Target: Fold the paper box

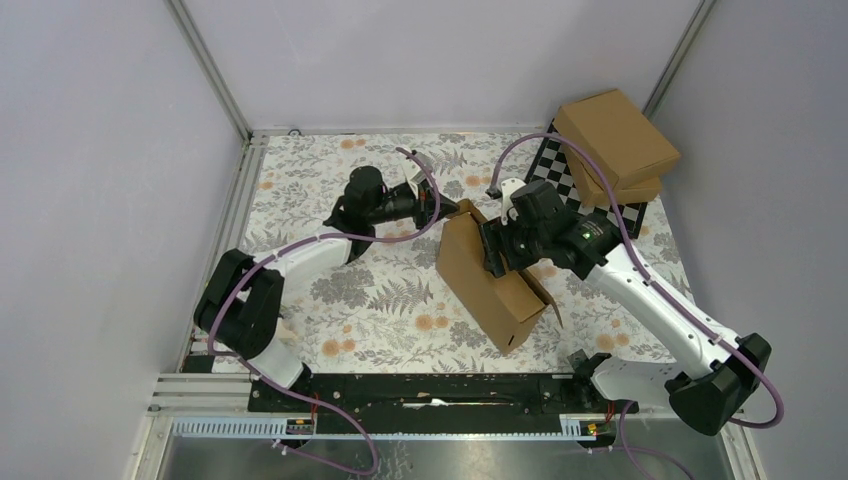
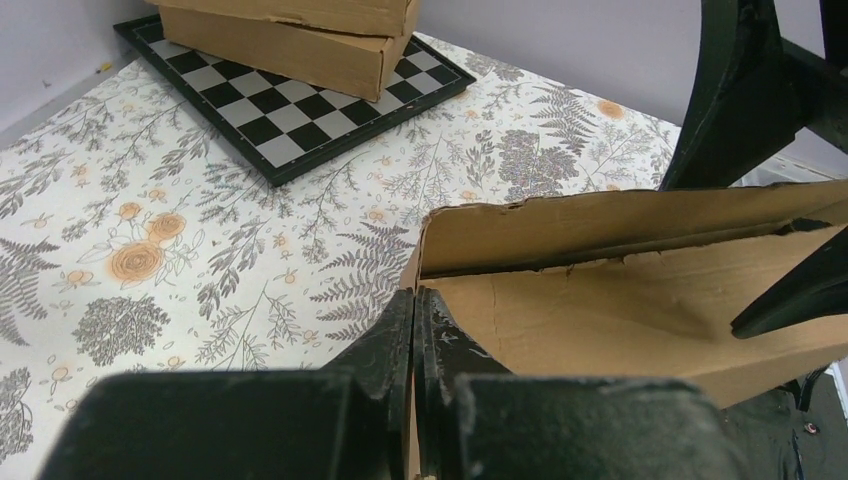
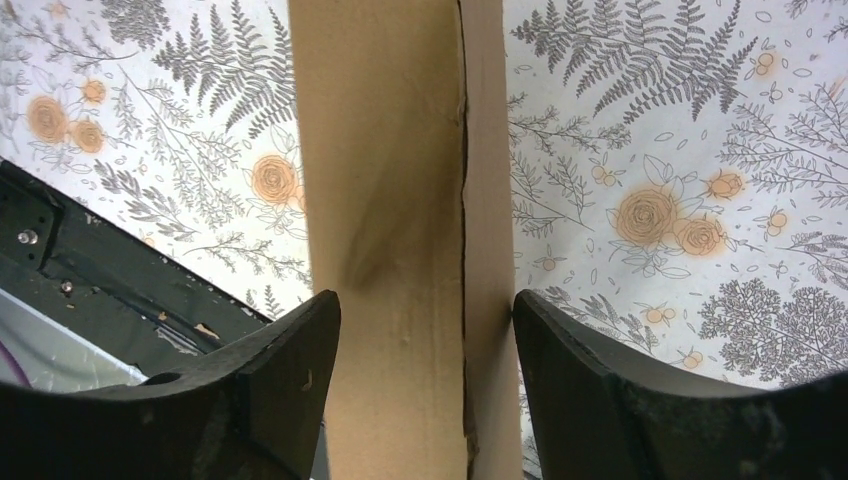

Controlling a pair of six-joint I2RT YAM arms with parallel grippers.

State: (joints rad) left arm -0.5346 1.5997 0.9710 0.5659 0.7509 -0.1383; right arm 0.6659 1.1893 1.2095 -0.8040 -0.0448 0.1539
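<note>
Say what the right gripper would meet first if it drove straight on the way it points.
The paper box: its folded cardboard stands between the fingers of the right gripper, so driving on would likely run the palm onto it. Behind lies the floral tablecloth; depth is unclear.
</note>
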